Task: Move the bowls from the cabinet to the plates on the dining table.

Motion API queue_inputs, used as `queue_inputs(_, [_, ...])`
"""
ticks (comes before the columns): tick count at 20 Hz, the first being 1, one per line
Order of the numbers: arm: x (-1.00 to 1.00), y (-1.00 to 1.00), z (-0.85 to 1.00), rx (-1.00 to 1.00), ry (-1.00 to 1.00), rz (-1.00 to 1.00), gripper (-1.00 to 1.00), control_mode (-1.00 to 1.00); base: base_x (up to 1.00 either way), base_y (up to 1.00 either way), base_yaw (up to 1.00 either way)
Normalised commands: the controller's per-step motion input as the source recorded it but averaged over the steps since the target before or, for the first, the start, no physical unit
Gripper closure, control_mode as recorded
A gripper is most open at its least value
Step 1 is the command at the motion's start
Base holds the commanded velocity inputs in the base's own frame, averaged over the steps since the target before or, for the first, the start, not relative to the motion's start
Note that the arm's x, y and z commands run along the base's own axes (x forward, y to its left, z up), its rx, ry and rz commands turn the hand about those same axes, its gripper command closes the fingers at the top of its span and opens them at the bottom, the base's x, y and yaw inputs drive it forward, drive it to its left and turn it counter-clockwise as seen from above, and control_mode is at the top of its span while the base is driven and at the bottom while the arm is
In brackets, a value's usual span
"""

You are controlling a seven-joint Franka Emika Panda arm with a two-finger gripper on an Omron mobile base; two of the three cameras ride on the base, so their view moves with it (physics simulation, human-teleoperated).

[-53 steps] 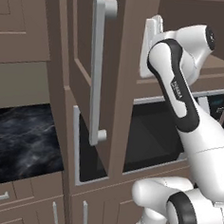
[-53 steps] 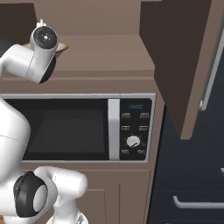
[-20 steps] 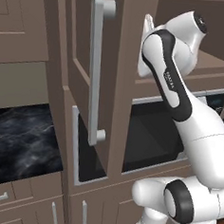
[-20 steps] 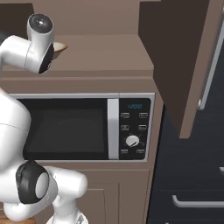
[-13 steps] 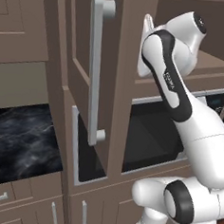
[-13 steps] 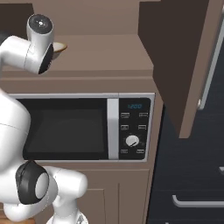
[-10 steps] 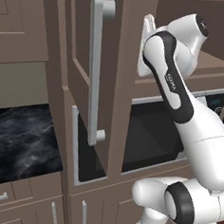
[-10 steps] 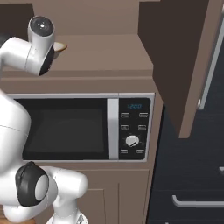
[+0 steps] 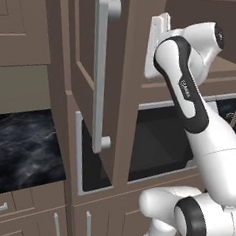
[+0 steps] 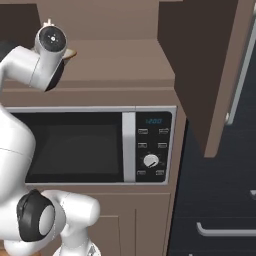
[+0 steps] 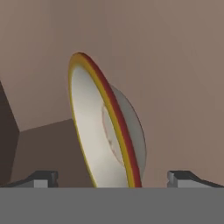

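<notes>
Now my gripper [image 11: 111, 177] is inside the cabinet [image 9: 130, 51], and its two fingers [image 11: 41, 178] stand wide apart, one at each side of the bowl [image 11: 103, 131]. Nothing is clamped between them. In the hand view the bowl is between the finger tips, but I cannot tell if any tip touches it. The bowl looks turned on its side there, because my hand is rolled; its inside is cream and its rim shows yellow and red-brown. Behind it I see the plain brown back wall [image 11: 175, 65] of the cabinet, and under it the brown shelf [image 11: 48, 148].

From the right base view, a small part of the bowl [image 10: 69, 52] shows just behind my wrist, resting on the shelf [image 10: 120, 65] above the microwave [image 10: 90, 147]. My wrist covers most of it. The cabinet door [image 10: 210, 70] hangs open at the right side of that view.

From the left base view, my arm [image 9: 191, 105] rises from the lower right and bends into the open cabinet at the level of the shelf. The door [image 9: 88, 72] with its long grey handle [image 9: 101, 73] stands open at the left of my arm. Lower and to the left lies a black marble counter [image 9: 22, 152], with drawers [image 9: 12, 209] below it.
</notes>
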Motion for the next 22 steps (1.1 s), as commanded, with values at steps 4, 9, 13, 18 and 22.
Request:
queue_inputs(4, [0.40, 0.24, 0.08, 0.05, -0.04, -0.02, -1.00, -1.00, 0.00, 0.00, 0.00])
queue_inputs(9, [0.51, 0.31, -0.26, -0.01, 0.04, -0.03, -1.00, -1.00, 0.00, 0.00, 0.00])
queue_inputs(13, [0.50, 0.28, -0.40, -0.04, 0.09, -0.04, -1.00, -1.00, 0.00, 0.00, 0.00])
queue_inputs(18, [0.42, 0.21, -0.52, -0.04, 0.10, -0.03, 1.00, -1.00, 0.00, 0.00, 0.00])
queue_inputs(22, [0.11, 0.25, -0.59, -0.04, 0.02, -0.02, 1.00, -1.00, 0.00, 0.00, 0.00])
